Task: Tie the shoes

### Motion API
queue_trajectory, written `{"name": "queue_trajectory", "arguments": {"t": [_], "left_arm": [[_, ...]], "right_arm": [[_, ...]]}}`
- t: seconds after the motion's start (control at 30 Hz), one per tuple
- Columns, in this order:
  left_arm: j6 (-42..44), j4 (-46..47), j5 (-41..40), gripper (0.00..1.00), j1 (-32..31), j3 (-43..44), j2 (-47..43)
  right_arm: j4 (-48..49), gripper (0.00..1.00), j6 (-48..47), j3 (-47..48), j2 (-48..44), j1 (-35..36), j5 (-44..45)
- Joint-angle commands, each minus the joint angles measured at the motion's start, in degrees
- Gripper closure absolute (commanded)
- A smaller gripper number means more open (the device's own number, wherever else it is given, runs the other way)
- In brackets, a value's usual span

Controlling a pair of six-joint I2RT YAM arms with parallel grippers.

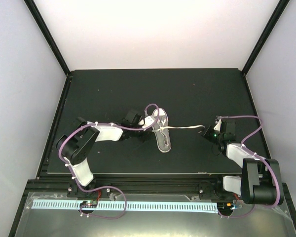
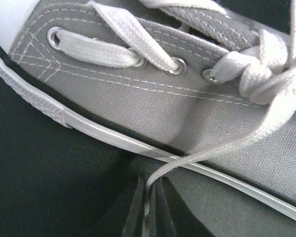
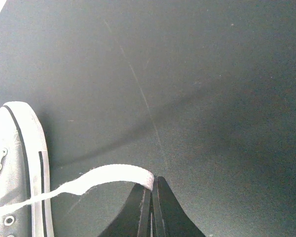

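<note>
A grey canvas sneaker (image 1: 163, 134) with a white sole lies mid-table; it fills the left wrist view (image 2: 153, 98) and shows at the left edge of the right wrist view (image 3: 17, 163). Its white laces are crossed in a knot (image 2: 259, 74). My left gripper (image 1: 147, 122) sits at the shoe's left side, shut on one lace end (image 2: 212, 150) that runs from the knot into the jaws. My right gripper (image 1: 207, 131) is to the right of the shoe, shut on the other lace (image 3: 103, 177), which stretches from the shoe to it (image 1: 185, 128).
The shoe lies on a black mat (image 1: 113, 94) framed by black rails. White walls enclose the back and sides. A perforated strip (image 1: 128, 205) runs along the near edge by the arm bases.
</note>
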Motion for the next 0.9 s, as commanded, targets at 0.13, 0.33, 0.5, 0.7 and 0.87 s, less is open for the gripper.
{"name": "queue_trajectory", "arguments": {"t": [0.13,0.33,0.5,0.7,0.87], "left_arm": [[-3.3,2.0,1.5,0.98,-0.6,1.7,-1.7],[-6.9,6.1,4.5,0.98,-0.9,-0.4,-6.1],[-9.1,8.4,6.1,0.99,-1.2,-1.1,-7.7],[-11.9,11.9,8.3,0.98,-1.5,-1.9,-7.9],[-14.0,14.9,9.0,0.99,-2.0,-3.3,-8.3]], "right_arm": [[0.9,0.98,-1.0,1.9,0.0,-0.4,-0.1],[-0.1,0.98,-2.1,3.8,0.0,-0.2,-0.1],[0.1,0.98,-2.6,4.8,0.0,-0.3,-0.8],[-0.4,0.98,-4.9,8.9,1.1,1.5,-2.9],[-2.0,0.98,-6.3,17.2,6.6,6.5,-3.0]]}}
